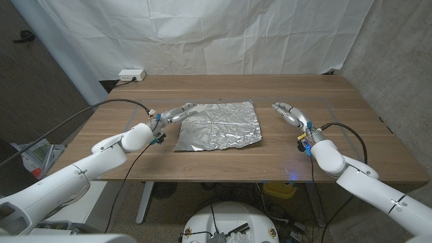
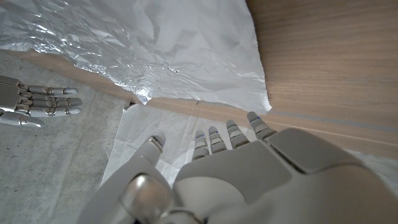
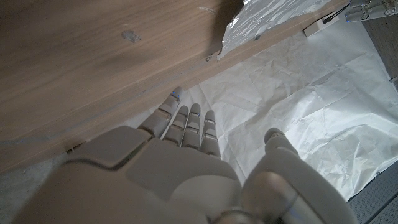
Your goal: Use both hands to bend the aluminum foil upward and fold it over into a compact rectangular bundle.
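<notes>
1. Silver, crinkled rectangular sheet of aluminum foil (image 1: 219,126): lies spread on the brown wooden bench (image 1: 351,135), at the centre of the head view, unfolded. Surface is creased all over and bright; its 9 o'clock edge looks slightly ragged, the near edge runs fairly straight.
2. Left robot hand (image 1: 177,113): at 9 o'clock of the foil, fingers extended and apart, tips at or just over the sheet's far-left corner; whether they touch it I cannot tell. Empty, open.
3. Right robot hand (image 1: 291,115): at 3 o'clock of the foil, near it but apart, fingers straight and spread, holding nothing.
4. White power strip (image 1: 131,75): at the bench's far-left corner, about 11 o'clock of the foil, well apart.
5. White draped cloth backdrop (image 1: 202,34): behind the bench at 12 o'clock.
6. Step in hand, as judged: approach to the sheet's two side edges; no fold made yet.
7. Handling note, as judged: both robot hands should slide fingertips under opposite edges together, lift evenly, and bring the sheet over on itself. Thin foil will likely hold any crease and tear if pulled unevenly, so press the fold down gently rather than drag.
</notes>
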{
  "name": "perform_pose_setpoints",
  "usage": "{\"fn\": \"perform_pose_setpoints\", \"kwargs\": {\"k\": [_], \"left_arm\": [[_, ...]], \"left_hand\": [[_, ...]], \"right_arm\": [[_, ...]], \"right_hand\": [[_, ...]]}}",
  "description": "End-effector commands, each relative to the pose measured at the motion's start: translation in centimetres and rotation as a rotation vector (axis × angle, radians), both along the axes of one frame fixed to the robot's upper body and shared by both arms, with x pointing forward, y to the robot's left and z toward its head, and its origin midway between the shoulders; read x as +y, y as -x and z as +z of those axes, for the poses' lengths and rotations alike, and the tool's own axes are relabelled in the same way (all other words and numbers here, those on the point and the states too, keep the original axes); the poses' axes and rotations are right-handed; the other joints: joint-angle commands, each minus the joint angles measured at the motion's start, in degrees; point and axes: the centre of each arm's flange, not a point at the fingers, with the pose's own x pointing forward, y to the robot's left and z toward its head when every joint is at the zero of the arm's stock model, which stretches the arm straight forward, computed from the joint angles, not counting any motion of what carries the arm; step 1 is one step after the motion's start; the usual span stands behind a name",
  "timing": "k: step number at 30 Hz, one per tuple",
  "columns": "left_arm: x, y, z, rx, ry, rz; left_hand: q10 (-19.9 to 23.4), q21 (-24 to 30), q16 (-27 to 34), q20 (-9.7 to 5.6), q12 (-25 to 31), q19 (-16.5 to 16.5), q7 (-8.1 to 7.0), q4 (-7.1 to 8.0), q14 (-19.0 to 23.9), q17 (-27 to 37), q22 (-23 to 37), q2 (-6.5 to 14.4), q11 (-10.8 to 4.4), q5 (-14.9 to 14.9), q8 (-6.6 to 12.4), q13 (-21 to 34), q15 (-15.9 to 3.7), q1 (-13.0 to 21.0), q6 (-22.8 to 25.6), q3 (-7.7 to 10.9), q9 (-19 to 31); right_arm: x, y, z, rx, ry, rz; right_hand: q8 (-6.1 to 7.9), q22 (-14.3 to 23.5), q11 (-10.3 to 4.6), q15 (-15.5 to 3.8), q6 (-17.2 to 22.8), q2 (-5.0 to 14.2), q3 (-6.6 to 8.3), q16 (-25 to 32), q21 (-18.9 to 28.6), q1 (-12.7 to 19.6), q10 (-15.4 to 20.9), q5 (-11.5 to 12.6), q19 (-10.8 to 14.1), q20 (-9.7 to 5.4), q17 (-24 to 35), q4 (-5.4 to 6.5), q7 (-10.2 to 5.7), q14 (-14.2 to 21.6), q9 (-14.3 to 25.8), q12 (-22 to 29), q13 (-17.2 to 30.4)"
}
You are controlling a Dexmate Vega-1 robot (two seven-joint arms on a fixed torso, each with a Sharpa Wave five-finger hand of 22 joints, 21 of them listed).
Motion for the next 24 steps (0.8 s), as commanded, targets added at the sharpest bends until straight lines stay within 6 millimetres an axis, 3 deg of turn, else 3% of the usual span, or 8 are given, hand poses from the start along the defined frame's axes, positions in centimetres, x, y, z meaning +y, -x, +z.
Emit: {"fn": "perform_pose_setpoints", "kwargs": {"k": [1,5,9,14,24], "left_arm": [[0.5,0.5,-0.1,0.022,-0.115,0.046],[1.0,1.1,-0.1,-0.001,-0.143,0.071],[1.4,1.5,-0.1,0.000,-0.167,0.099],[1.7,1.7,-0.3,-0.005,-0.194,0.132],[2.0,1.4,-0.6,-0.016,-0.276,0.186]], "left_hand": [[1.29,-0.16,0.02,-0.65,-0.03,0.38,-0.21,-1.49,1.35,-0.04,0.14,0.04,-0.47,-0.21,0.48,0.20,-0.99,1.51,1.67,0.26,0.09],[4.38,-0.18,0.11,-0.74,0.55,1.69,0.08,-3.55,3.77,-0.03,0.16,0.04,-0.41,-0.40,1.16,0.27,-1.36,3.25,5.75,0.62,0.17],[5.65,-0.20,0.23,-0.48,0.77,2.20,0.32,-4.29,4.99,-0.03,0.17,0.05,-0.46,-0.48,1.21,0.31,-1.58,3.86,6.87,0.74,0.21],[7.04,-0.34,0.22,-0.33,1.01,2.37,0.58,-4.89,5.95,0.00,0.20,0.15,-0.38,-0.57,1.40,0.37,-1.32,4.32,8.48,0.85,0.27],[9.88,-0.81,0.04,-0.18,1.21,2.85,0.65,-5.09,7.85,0.26,0.27,0.64,0.33,-0.76,2.79,0.59,-2.73,4.07,15.98,0.89,0.46]], "right_arm": [[0.0,1.5,-0.8,-0.070,0.011,-0.160],[0.2,2.2,-0.9,-0.093,0.022,-0.211],[0.4,3.0,-0.7,-0.112,0.044,-0.249],[0.8,3.8,-0.7,-0.124,0.060,-0.278],[1.9,4.6,-1.0,-0.120,0.111,-0.349]], "right_hand": [[0.93,0.22,0.41,0.28,4.07,-0.10,0.43,0.91,0.99,1.52,4.42,-0.51,4.33,0.73,0.27,-1.86,0.45,4.88,0.28,1.02,0.17],[1.34,0.29,1.04,0.40,7.08,-0.34,0.63,1.79,1.42,2.38,7.83,-0.76,7.10,2.07,0.45,-3.08,0.68,9.44,0.35,1.54,0.29],[1.77,0.37,1.03,0.55,9.35,-0.50,0.65,2.34,1.65,2.60,10.32,-0.87,8.60,2.43,0.63,-3.58,0.98,12.15,0.40,2.06,0.41],[2.25,0.51,1.17,0.33,12.26,-0.44,0.71,3.54,2.33,3.36,13.45,-1.02,11.39,2.78,1.03,-4.40,1.08,16.28,0.46,2.75,0.60],[3.46,1.02,1.64,-1.10,19.60,-0.07,0.77,8.01,4.00,6.24,21.75,-1.14,16.96,3.07,3.46,-6.02,1.11,26.31,0.64,5.50,1.58]]}}
